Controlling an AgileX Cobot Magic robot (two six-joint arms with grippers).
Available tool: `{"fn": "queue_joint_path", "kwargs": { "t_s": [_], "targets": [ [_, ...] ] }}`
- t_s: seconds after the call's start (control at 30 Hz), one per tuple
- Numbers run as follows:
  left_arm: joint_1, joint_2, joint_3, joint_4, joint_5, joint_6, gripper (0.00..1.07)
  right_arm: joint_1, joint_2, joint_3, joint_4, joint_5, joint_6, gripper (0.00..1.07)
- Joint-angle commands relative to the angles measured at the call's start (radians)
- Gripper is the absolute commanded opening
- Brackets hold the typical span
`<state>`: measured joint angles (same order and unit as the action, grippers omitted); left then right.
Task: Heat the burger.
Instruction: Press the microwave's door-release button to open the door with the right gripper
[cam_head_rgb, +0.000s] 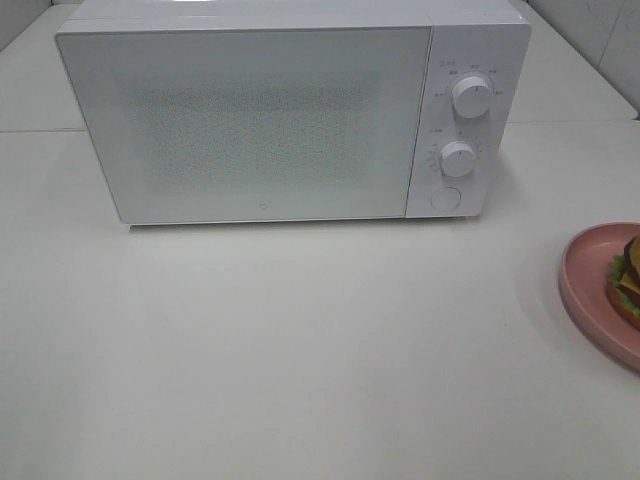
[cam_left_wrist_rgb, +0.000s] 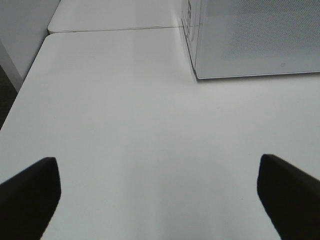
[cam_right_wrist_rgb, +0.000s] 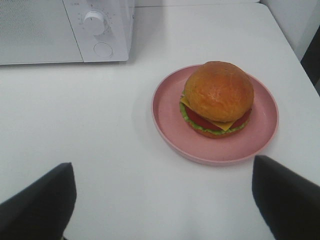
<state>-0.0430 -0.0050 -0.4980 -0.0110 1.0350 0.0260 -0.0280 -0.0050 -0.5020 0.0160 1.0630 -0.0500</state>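
Presently nothing of the task is done; the table (cam_head_rgb: 300, 360) carries the microwave (cam_head_rgb: 250, 110) on its far side, door shut, and the pink plate (cam_head_rgb: 585, 275) at the right, close to the table's right edge; the burger (cam_right_wrist_rgb: 217, 95) sits on that plate, well apart from the oven.

Risks, as judged: the door must be opened first, and a hard push on the round button (cam_head_rgb: 443, 198) could shove the oven back across the smooth top; the plate lies near the edge, so a clumsy grasp at its rim could slide it off; the burger is a loose stack under a glossy bun, so a tilted plate could spill it; the upper knob (cam_head_rgb: 471, 95) and lower knob (cam_head_rgb: 457, 158) stand close together, so the wrong one may be turned.

Pose: neither arm shows in the high view; the left gripper (cam_left_wrist_rgb: 157, 192) hangs over bare table, nearer than the oven's left corner, jaws spread wide, holding nothing; the right gripper (cam_right_wrist_rgb: 162, 197) hovers on the near side of the plate, aimed at the burger, jaws likewise wide and empty.
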Motion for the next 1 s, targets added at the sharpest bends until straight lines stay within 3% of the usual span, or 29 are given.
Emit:
{"fn": "queue_joint_path", "kwargs": {
  "t_s": [0.03,0.6,0.77,0.83,0.87,0.9,0.93,0.97,1.0],
  "targets": [
    [-0.003,-0.021,0.002,-0.006,-0.004,-0.007,1.02,0.002,0.000,0.001,-0.006,-0.009,-0.005,0.92],
    [-0.003,-0.021,0.002,-0.006,-0.004,-0.007,1.02,0.002,0.008,-0.020,-0.016,-0.048,-0.043,0.92],
    [-0.003,-0.021,0.002,-0.006,-0.004,-0.007,1.02,0.002,0.071,-0.026,-0.010,-0.330,-0.052,0.90],
    [-0.003,-0.021,0.002,-0.006,-0.004,-0.007,1.02,0.002,0.146,-0.018,-0.010,-0.484,-0.099,0.79],
    [-0.003,-0.021,0.002,-0.006,-0.004,-0.007,1.02,0.002,0.146,-0.018,-0.010,-0.484,-0.099,0.79],
    [-0.003,-0.021,0.002,-0.006,-0.004,-0.007,1.02,0.002,0.210,-0.001,-0.005,-0.598,-0.124,0.61],
    [-0.003,-0.021,0.002,-0.006,-0.004,-0.007,1.02,0.002,0.235,0.010,-0.002,-0.661,-0.124,0.49],
    [-0.003,-0.021,0.002,-0.006,-0.004,-0.007,1.02,0.002,0.235,0.010,-0.002,-0.661,-0.124,0.49],
    [-0.003,-0.021,0.002,-0.006,-0.004,-0.007,1.02,0.002,0.295,0.042,0.006,-0.785,-0.113,0.25]
  ]
}}
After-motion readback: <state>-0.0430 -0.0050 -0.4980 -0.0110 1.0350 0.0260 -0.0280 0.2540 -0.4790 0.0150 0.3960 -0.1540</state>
